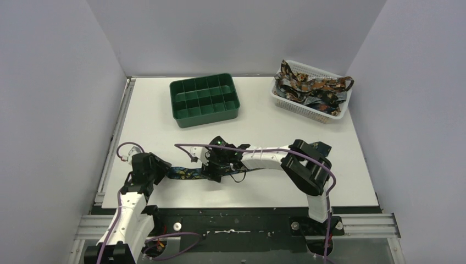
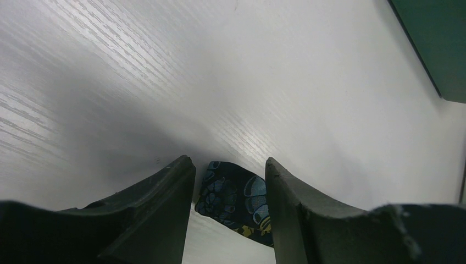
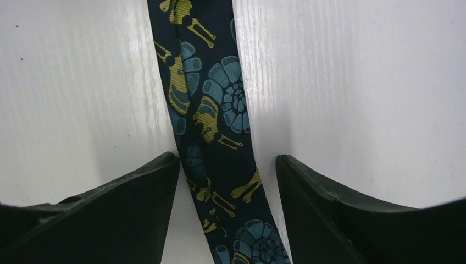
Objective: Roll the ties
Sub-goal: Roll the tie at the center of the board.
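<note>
One dark navy tie [image 1: 186, 172] with blue and yellow figures lies flat on the white table, stretched between my two grippers. My left gripper [image 1: 159, 171] is low over its left end. In the left wrist view the blunt end of the tie [image 2: 236, 195] sits between the parted fingers of that gripper [image 2: 228, 162], with table showing beside it. My right gripper [image 1: 212, 171] straddles the tie further right. In the right wrist view the strip of the tie [image 3: 211, 110] runs between the spread fingers of that gripper [image 3: 228, 159], with a gap on each side.
A green compartment tray [image 1: 209, 116] stands at the back centre; its corner [image 2: 434, 44] shows in the left wrist view. A white mesh basket [image 1: 308, 108] at the back right holds several more ties [image 1: 308, 88]. Walls close in left, right and behind.
</note>
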Tool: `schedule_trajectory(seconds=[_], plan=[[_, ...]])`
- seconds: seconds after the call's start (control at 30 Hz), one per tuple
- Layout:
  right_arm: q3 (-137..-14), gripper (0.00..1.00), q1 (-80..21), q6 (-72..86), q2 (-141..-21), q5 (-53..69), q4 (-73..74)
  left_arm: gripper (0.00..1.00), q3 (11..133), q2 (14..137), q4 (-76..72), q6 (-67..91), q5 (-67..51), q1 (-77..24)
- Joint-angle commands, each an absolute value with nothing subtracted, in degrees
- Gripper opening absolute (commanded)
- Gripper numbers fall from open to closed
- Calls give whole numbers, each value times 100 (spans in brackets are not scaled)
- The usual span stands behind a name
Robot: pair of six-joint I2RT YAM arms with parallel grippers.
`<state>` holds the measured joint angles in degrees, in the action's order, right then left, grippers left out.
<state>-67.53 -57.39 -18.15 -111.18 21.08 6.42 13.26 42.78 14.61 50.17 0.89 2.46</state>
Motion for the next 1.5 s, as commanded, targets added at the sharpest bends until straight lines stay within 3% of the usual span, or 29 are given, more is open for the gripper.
schedule_trajectory(seconds=[0.0,0.1,0.17,0.33,0.4,0.5,0.63,0.77,0.93,1.0,1.07,1.23,1.47], plan=[[-6601,60,-5706,-2346,-11028,2028,631,48,1520,4210,1452,4983,117,290],[-6567,42,-5467,-2285,-11001,2219,634,48,1544,4226,1425,4980,108,290],[-6558,38,-5335,-2229,-10950,2198,579,48,1570,4228,1409,4975,106,290],[-6422,34,-5258,-2341,-10798,2011,356,49,1550,4287,1141,4975,1,290],[-6448,29,-5186,-2331,-10846,1842,375,49,1511,4325,942,4975,-216,290],[-6422,29,-5030,-2225,-10865,1782,317,50,1405,4412,526,4923,-546,290],[-6421,41,-5018,-2211,-10829,1715,380,55,1304,4535,150,4864,-844,290],[-6466,59,-5041,-1704,-10519,1677,356,59,1322,4564,79,4774,-966,290],[-5955,67,-4896,-713,-9659,797,-297,63,1381,4578,90,4723,-944,290],[-5628,85,-4663,-170,-9293,338,-457,64,1414,4587,154,4702,-913,293],[-5363,96,-4192,557,-8980,151,-310,65,1431,4593,173,4659,-921,298],[-4586,99,-2307,2172,-8156,-111,561,67,1447,4605,201,4607,-989,320],[-3852,96,30,2464,-7386,-57,1168,67,1326,4692,79,4672,-996,344]])
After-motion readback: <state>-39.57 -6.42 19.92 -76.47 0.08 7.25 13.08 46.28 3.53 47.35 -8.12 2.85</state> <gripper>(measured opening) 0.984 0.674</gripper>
